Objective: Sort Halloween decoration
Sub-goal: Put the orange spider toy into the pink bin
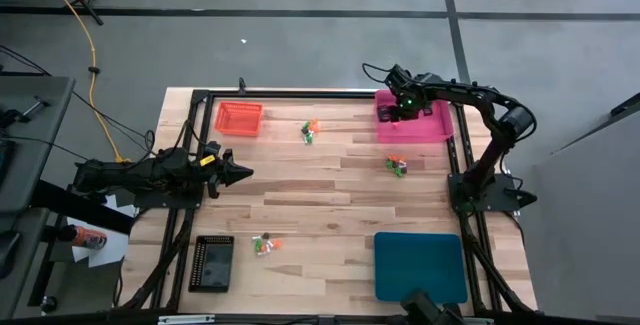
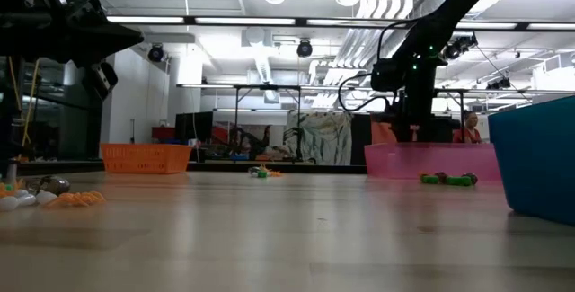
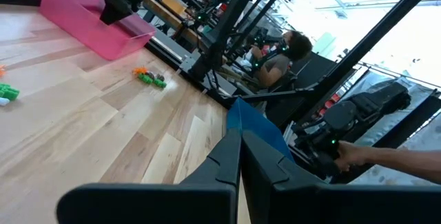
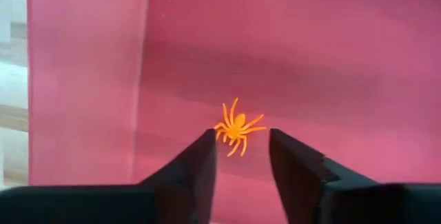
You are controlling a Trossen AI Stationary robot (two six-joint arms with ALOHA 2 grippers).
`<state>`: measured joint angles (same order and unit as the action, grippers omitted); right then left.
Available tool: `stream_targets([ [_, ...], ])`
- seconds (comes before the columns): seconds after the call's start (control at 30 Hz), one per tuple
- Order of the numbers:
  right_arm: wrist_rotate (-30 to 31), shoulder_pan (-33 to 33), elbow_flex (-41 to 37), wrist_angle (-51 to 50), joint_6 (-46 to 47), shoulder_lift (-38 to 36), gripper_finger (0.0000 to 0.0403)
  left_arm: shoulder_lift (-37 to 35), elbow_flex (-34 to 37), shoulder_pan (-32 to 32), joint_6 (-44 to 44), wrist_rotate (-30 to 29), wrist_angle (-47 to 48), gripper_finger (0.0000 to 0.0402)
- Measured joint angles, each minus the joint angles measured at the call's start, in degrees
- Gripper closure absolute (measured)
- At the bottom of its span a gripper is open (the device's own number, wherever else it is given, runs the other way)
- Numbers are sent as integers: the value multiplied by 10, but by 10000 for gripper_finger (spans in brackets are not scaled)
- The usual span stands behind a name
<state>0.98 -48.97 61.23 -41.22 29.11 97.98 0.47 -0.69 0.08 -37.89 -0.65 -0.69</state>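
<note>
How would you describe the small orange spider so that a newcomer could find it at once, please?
Find the pink tray at the table's far right corner, where the right gripper hangs with open fingers. On its floor lies the orange spider, alone there; the other trinkets sit in mixed clusters on bare wood.

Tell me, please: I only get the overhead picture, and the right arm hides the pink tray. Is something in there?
Observer: Yes. The right wrist view shows an orange spider lying on the pink tray floor.
Operator: Is it gripped?
Observer: No. The right end effector is open, and the spider sits just beyond its fingers.
Operator: And the left one?
Observer: The left end effector is shut on nothing, above bare wood.
</note>
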Motion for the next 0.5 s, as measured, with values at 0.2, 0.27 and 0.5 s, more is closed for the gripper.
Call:
stream_targets([
  [0.2, -6, 20, 24, 18, -44, -88, 208, 0, 0, 0, 0, 0, 0, 401],
  [0.27, -11, 36, 24, 41, -40, -124, 204, 0, 0, 0, 0, 0, 0, 401],
  [0.5, -34, 114, 26, -30, -3, -179, 203, 0, 0, 0, 0, 0, 0, 401],
])
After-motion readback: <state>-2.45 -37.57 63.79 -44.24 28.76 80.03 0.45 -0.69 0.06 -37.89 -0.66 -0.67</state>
